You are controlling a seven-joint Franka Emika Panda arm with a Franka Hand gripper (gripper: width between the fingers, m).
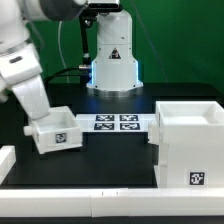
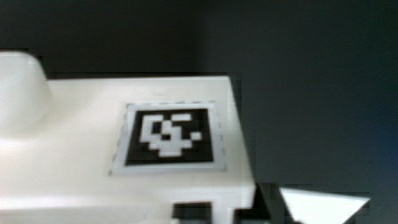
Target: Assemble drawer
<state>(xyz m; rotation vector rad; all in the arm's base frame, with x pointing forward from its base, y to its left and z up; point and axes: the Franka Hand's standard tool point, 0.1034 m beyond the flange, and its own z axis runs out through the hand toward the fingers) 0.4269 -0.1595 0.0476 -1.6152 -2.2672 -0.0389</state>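
Note:
A shallow white drawer tray (image 1: 57, 131) with a square tag on its side sits tilted at the exterior view's left. My gripper (image 1: 44, 116) reaches down into it and appears shut on its wall. In the wrist view the tray (image 2: 71, 150) fills the lower left of the picture, with its tag (image 2: 173, 135) very close. The gripper (image 2: 210, 212) shows only as dark tips at the picture's edge. The tall white box shell (image 1: 190, 140) stands at the exterior view's right, open side up, with a tag low on its front. A second tray is not clearly in view.
The marker board (image 1: 115, 122) lies flat between the tray and the box shell. The robot's base (image 1: 112, 60) stands behind it. A long white bar (image 1: 100, 205) runs along the front edge. A white part (image 1: 5, 160) is cut off at the exterior view's left.

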